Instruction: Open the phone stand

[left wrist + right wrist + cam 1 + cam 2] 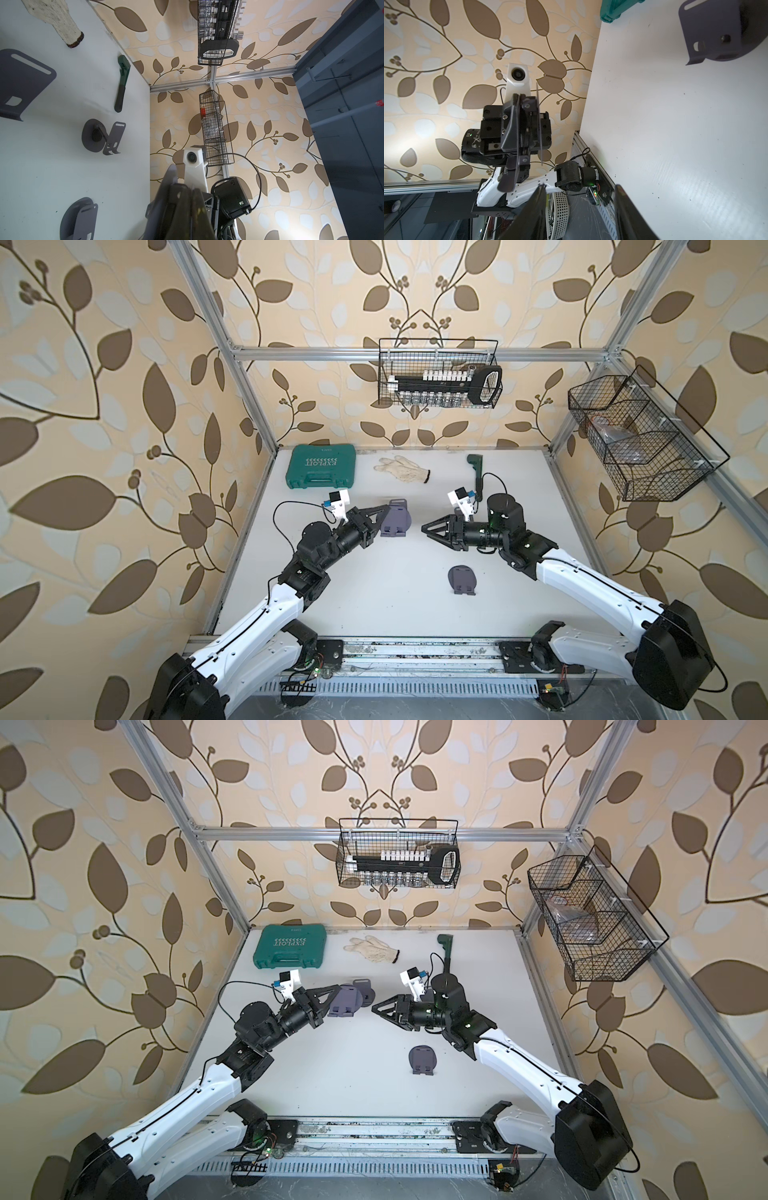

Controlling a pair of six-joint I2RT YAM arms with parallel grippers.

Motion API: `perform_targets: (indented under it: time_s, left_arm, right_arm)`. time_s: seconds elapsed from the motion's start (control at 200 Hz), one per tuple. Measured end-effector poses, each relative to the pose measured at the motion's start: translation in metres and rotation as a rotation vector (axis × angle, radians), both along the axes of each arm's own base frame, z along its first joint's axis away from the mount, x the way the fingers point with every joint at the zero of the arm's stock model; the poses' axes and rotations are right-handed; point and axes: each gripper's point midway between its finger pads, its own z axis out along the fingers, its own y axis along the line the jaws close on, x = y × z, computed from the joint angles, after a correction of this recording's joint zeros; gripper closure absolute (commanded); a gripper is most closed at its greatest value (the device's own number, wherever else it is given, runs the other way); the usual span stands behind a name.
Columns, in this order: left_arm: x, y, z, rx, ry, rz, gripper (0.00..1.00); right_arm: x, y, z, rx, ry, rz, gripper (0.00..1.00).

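Leaf-patterned wallpaper surrounds the white tabletop (374, 605). Left claw (386, 510): jaws fully closed on the grey phone stand (395, 526), held at mid-tabletop and, per the right wrist view, clear of the surface. Right claw (424, 527): jaws parted with a clear gap, holding nothing, pointed at the phone stand from close by without touching it. A second stand (401, 504) sits just behind the held one. A third stand (462, 578) lies flat nearer the front edge. A green case (322, 466), glove (401, 468) and wrench (476, 472) lie along the back.
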Motion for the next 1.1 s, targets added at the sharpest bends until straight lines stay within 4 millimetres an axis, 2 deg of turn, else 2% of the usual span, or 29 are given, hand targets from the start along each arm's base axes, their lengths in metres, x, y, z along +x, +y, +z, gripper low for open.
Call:
perform_targets:
  time_s: [0.17, 0.37, 0.47, 0.615, 0.96, 1.105]
  left_arm:
    - [0.000, 0.000, -0.002, 0.005, 0.009, 0.000, 1.00]
    - [0.001, 0.000, -0.004, 0.007, 0.014, 0.000, 1.00]
    - [0.001, 0.000, -0.004, 0.008, 0.015, 0.000, 1.00]
    - [0.001, 0.000, -0.004, 0.008, 0.015, 0.000, 1.00]
    - [0.003, -0.002, -0.008, 0.012, 0.023, -0.004, 1.00]
    - [0.003, -0.003, -0.008, 0.012, 0.023, -0.010, 1.00]
  right_arm:
    - [-0.008, 0.012, 0.003, 0.013, -0.016, 0.038, 0.54]
    - [-0.014, 0.029, -0.007, 0.004, -0.002, 0.084, 0.54]
    - [-0.016, 0.035, -0.002, 0.008, -0.012, 0.100, 0.54]
    - [-0.014, 0.037, 0.007, 0.019, -0.034, 0.103, 0.55]
    - [-0.015, 0.035, 0.006, 0.004, -0.045, 0.102, 0.56]
    - [-0.007, 0.041, 0.005, -0.004, -0.045, 0.105, 0.57]
